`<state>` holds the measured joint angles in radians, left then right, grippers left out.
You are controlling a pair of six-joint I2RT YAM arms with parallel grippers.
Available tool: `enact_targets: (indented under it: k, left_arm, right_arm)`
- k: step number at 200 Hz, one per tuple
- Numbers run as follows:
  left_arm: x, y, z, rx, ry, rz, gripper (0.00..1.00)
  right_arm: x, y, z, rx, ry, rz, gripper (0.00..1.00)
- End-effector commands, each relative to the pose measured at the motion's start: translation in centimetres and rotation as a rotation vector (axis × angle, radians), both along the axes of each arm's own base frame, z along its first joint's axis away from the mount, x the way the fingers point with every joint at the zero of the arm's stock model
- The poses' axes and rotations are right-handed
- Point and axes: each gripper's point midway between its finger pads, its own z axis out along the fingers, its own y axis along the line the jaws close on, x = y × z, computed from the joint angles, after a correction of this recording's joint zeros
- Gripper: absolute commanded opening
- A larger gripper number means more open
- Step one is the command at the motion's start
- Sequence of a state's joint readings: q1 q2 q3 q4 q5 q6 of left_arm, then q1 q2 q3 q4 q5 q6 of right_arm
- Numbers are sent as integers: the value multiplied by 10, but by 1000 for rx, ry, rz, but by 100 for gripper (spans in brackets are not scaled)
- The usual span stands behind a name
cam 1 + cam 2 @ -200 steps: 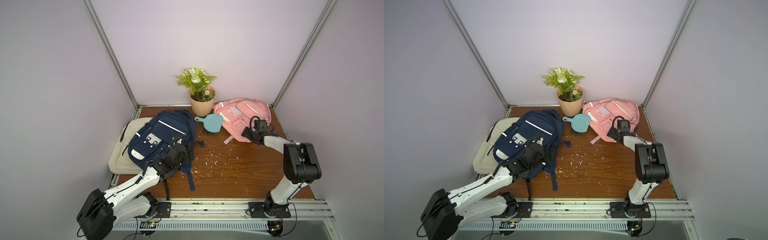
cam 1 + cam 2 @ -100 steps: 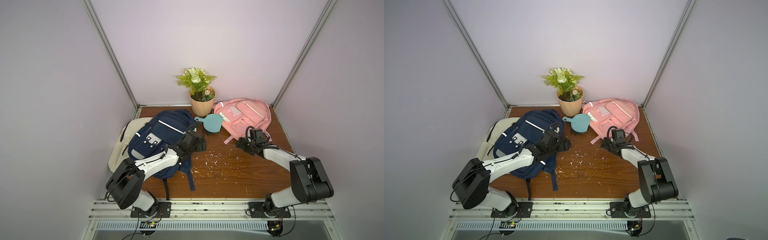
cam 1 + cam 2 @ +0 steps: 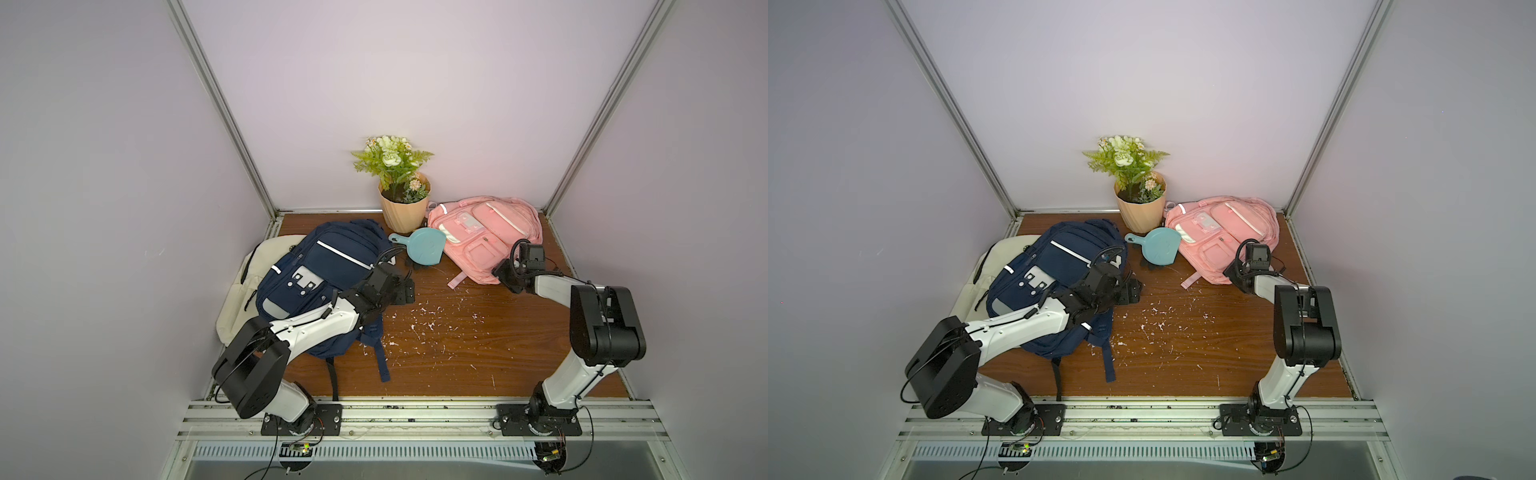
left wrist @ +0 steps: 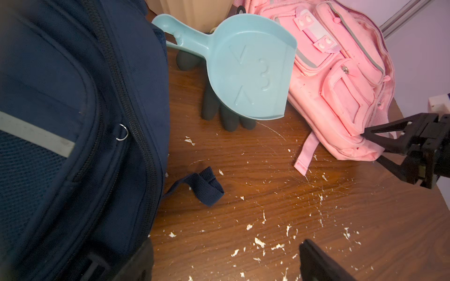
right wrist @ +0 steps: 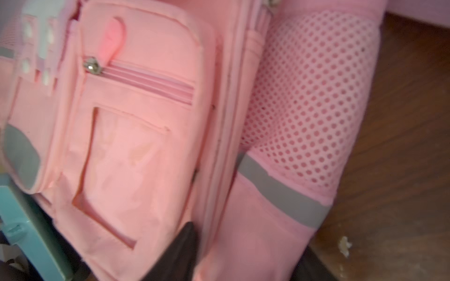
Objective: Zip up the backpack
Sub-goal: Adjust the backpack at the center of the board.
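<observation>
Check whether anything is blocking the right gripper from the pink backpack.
Nothing visible does. The right gripper is at the pink backpack, its jaws set either side of the bag's lower corner in the left wrist view. The blue dustpan lies by the bag's opposite side, well away from the gripper.

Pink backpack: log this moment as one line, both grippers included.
left gripper: open, over table beside navy backpack | right gripper: jaws astride lower corner of pink backpack, grip unclear
</observation>
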<state>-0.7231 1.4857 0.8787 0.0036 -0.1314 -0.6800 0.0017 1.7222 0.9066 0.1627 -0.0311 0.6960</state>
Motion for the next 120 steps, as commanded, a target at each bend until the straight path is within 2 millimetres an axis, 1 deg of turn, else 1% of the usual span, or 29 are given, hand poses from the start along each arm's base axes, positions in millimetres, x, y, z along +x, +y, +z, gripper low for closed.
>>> enact_targets:
  k: [1, 10, 22, 35, 54, 56, 59, 78, 100, 112, 120]
  left_arm:
    - [-4, -5, 4, -19, -4, -14, 94]
    - [-4, -8, 2, -24, -1, -20, 94]
    - [-2, -15, 0, -30, 7, -35, 93]
    - [-1, -25, 0, -31, 9, -56, 93]
    - [0, -49, 1, -20, 9, -101, 93]
    - [0, -52, 0, -17, 11, -106, 93]
    - [0, -56, -1, -17, 14, -112, 93]
    - [1, -81, -11, -55, 44, -158, 93]
    - [6, -101, -32, -99, 94, -179, 93]
    - [6, -112, -43, -110, 124, -196, 92]
    - [7, -121, -46, -126, 129, -212, 92]
  right_arm:
    - [-17, 13, 3, 14, 0, 11, 23]
    - [-25, 18, 3, 3, 4, 15, 11]
    - [-38, 27, 5, 18, -4, 17, 0]
    - [-56, 39, 7, 56, -28, 16, 0]
    - [-85, 58, 15, 105, -72, 3, 0]
    - [-90, 61, 12, 109, -66, 8, 0]
    - [-92, 63, 17, 107, -80, -2, 0]
    - [-121, 75, 27, 115, -118, -44, 0]
    - [-147, 73, 32, 151, -150, -108, 0]
    - [-156, 71, 35, 162, -171, -118, 1]
    - [-160, 70, 37, 162, -180, -112, 2]
